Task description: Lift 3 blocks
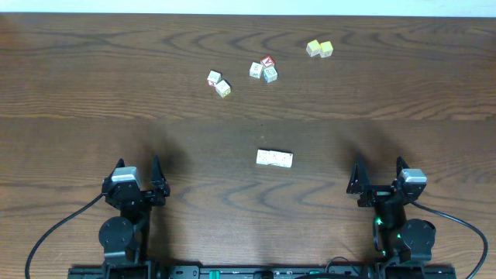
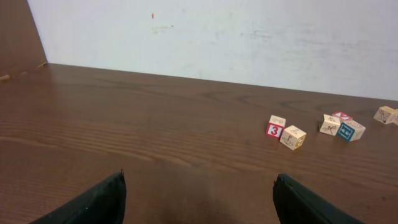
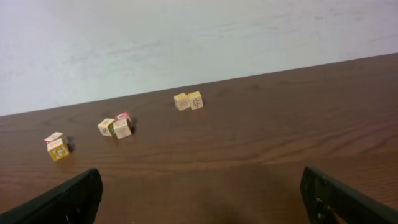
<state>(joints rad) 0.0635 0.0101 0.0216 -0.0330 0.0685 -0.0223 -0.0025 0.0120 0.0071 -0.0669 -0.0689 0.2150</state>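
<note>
Three cream-white blocks (image 1: 274,158) lie side by side in a short row on the wooden table (image 1: 93,101), near its middle, seen only in the overhead view. My left gripper (image 1: 139,167) stands open at the front left, well to the left of the row. My right gripper (image 1: 379,167) stands open at the front right, well to the right of it. In the left wrist view the left gripper (image 2: 199,190) holds nothing between its dark fingers. The right gripper (image 3: 199,186) is likewise empty in the right wrist view.
Farther back lie a red-faced cube with a pale one (image 1: 219,83), a cluster of three cubes with red and blue faces (image 1: 264,69), and two yellow-green cubes (image 1: 319,48). The same cubes show in the wrist views: red "3" cube (image 2: 276,126), yellow-green pair (image 3: 188,100).
</note>
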